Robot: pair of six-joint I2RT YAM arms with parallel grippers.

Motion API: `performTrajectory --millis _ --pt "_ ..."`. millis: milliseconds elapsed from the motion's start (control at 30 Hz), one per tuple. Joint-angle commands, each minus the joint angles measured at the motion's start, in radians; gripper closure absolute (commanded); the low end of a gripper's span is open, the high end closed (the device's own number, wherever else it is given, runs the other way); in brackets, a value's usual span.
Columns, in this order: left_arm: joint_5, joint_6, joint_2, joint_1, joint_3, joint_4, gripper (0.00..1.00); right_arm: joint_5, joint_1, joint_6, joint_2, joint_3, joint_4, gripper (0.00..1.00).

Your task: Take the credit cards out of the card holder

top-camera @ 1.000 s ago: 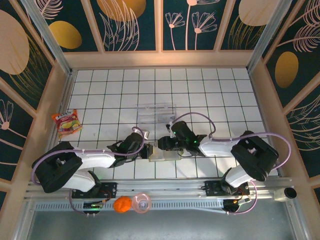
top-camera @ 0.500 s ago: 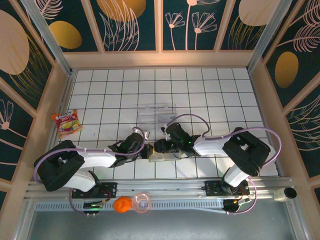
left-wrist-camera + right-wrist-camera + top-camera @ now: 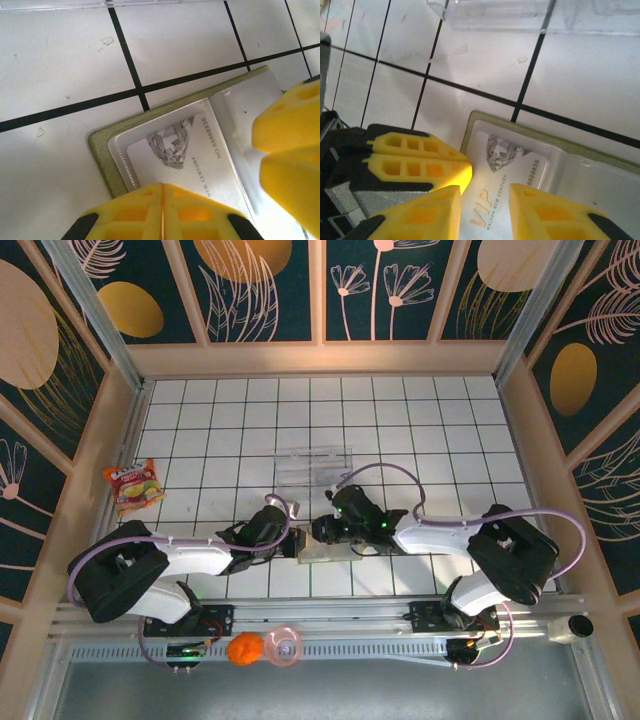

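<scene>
The card holder [image 3: 335, 552] lies open on the tiles near the front edge, olive-green rim [image 3: 102, 160] [image 3: 490, 119] around pale clear pockets. A grey-white credit card [image 3: 185, 155] [image 3: 505, 165] printed with a diamond and "VIP" lies in its left pocket. My left gripper [image 3: 292, 542] [image 3: 162, 186] is shut, its tips resting on the card's near edge. From the right, my right gripper [image 3: 318, 530] [image 3: 485, 192] hangs over the same card, its jaws apart with the card showing between them. The other arm's yellow fingers [image 3: 290, 150] [image 3: 420, 160] appear in each wrist view.
A clear plastic tray [image 3: 313, 465] [image 3: 520, 15] stands just behind the card holder. A snack packet [image 3: 133, 486] lies by the left wall. An orange ball [image 3: 243, 649] and a pink object [image 3: 284, 646] sit on the front rail. Wooden walls enclose the tiled floor.
My right gripper has crept slightly right and back over the card holder. The left gripper closed the last bit and stayed in place.
</scene>
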Motion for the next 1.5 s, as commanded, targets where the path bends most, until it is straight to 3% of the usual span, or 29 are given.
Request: performTrajectory --millis 0,267,533,700,800,900,1133,1467 --pt "0.005 -0.007 -0.010 -0.001 -0.015 -0.002 0.92 0.039 -0.020 -0.029 0.004 0.024 -0.058 0.73" --pt "-0.002 -0.011 -0.010 0.000 -0.016 -0.009 0.97 0.016 -0.041 -0.024 0.079 0.028 -0.034 0.80" --pt "0.008 -0.007 0.005 0.000 -0.008 0.001 0.98 -0.005 -0.019 -0.022 0.074 0.020 -0.008 0.75" --pt "-0.001 -0.001 -0.027 -0.001 -0.006 -0.025 0.92 0.006 -0.014 -0.023 -0.006 -0.011 -0.006 0.72" --pt "-0.006 0.005 -0.062 0.000 -0.003 -0.054 0.83 -0.012 -0.014 -0.031 -0.019 -0.010 -0.026 0.71" --pt "-0.017 0.007 -0.102 -0.001 -0.011 -0.067 0.83 -0.062 -0.014 -0.031 -0.012 -0.018 -0.005 0.71" --pt "-0.037 0.017 -0.052 -0.015 -0.005 -0.094 0.89 -0.040 -0.037 -0.011 0.030 -0.022 -0.025 0.76" --pt "-0.038 0.019 -0.013 -0.026 -0.005 -0.086 0.94 -0.087 -0.024 -0.027 0.079 -0.018 0.007 0.75"
